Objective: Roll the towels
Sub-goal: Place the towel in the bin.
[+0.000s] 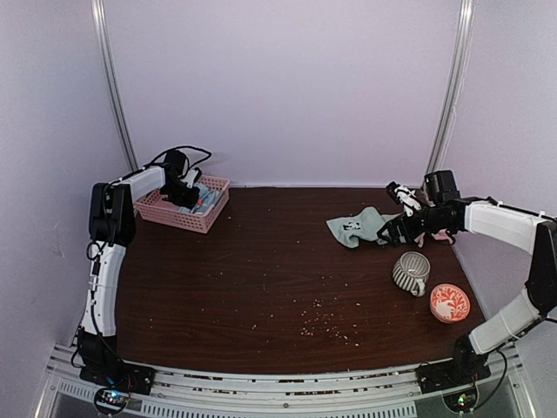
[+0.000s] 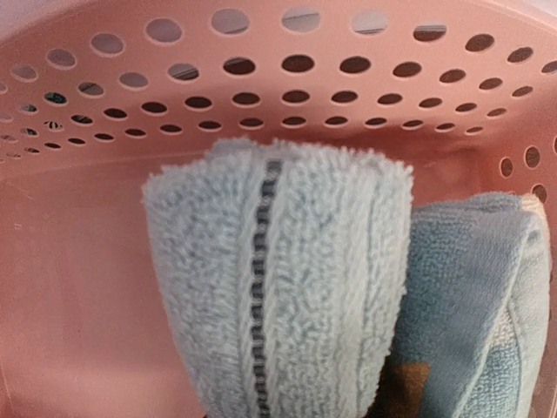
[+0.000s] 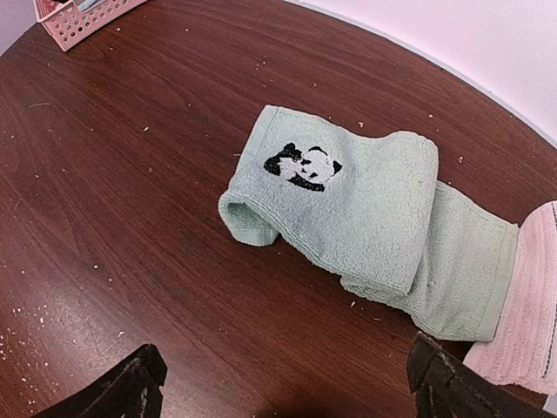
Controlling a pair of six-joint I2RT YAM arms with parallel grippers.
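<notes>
A rolled light blue towel fills the left wrist view, narrowing toward the bottom edge where my left gripper's fingers are hidden behind it. It hangs inside the pink basket, and my left gripper is shut on it. A second blue towel with an orange spot lies beside it in the basket. On the table at the right lies a sage green towel with a panda mark, loosely folded. A pink towel touches its right end. My right gripper hovers open just short of the green towel.
The pink basket stands at the back left corner. A striped mug and a red patterned bowl stand near the right edge, below the right arm. Crumbs dot the dark wooden table.
</notes>
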